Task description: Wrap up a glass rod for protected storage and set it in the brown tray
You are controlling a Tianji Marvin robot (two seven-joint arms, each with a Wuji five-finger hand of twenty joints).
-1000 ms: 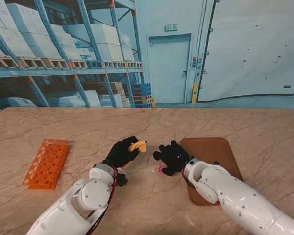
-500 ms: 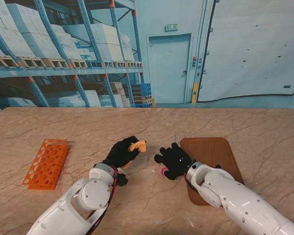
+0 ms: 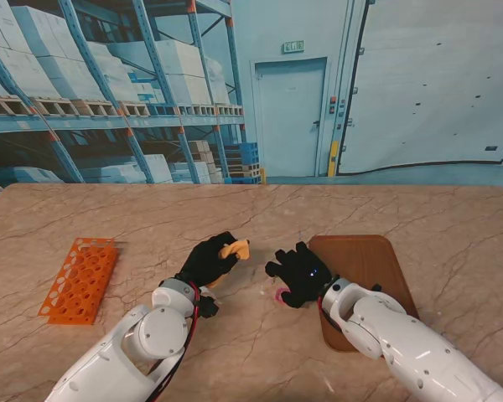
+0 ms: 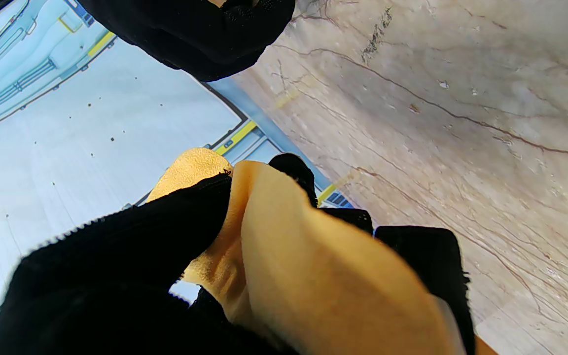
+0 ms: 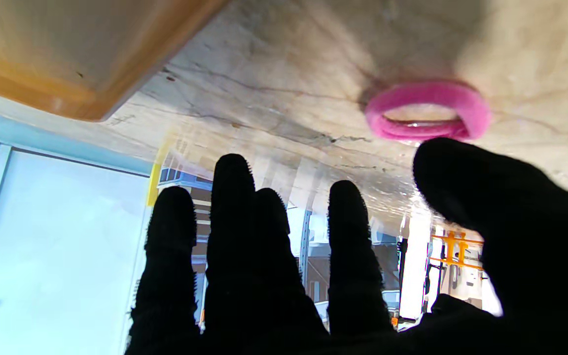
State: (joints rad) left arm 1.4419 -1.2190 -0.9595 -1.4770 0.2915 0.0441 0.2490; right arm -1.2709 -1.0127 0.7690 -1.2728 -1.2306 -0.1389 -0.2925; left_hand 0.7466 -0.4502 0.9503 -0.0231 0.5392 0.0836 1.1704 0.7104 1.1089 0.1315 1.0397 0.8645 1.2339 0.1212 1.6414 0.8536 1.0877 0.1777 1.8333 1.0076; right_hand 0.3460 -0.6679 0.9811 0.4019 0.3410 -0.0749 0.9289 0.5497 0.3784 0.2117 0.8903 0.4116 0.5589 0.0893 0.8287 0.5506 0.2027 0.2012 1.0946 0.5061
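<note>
Two robot hands in black gloves worked near the middle of the marble desk. The left robot hand (image 3: 208,260) had its fingers clamped on a bunched tan cloth (image 3: 235,249), a corner of which stuck out past the fingertips toward the right hand; in the left wrist view the cloth (image 4: 284,256) filled the grip, pinched between thumb and fingers, and whether the glass rod sat inside it could not be told. The right robot hand (image 3: 300,273) hovered palm down just beside the left edge of the brown tray (image 3: 365,255), with its fingers spread apart and holding nothing. A pink elastic band (image 3: 280,294) lay on the desk at the near-left side of that hand, partly hidden beneath it; the right wrist view showed the band (image 5: 427,109) as a closed loop flat on the marble just past the thumb tip, and a corner of the tray (image 5: 74,59) close by. An orange test tube rack (image 3: 80,279) lay flat toward the left edge of the desk, well apart from both hands
</note>
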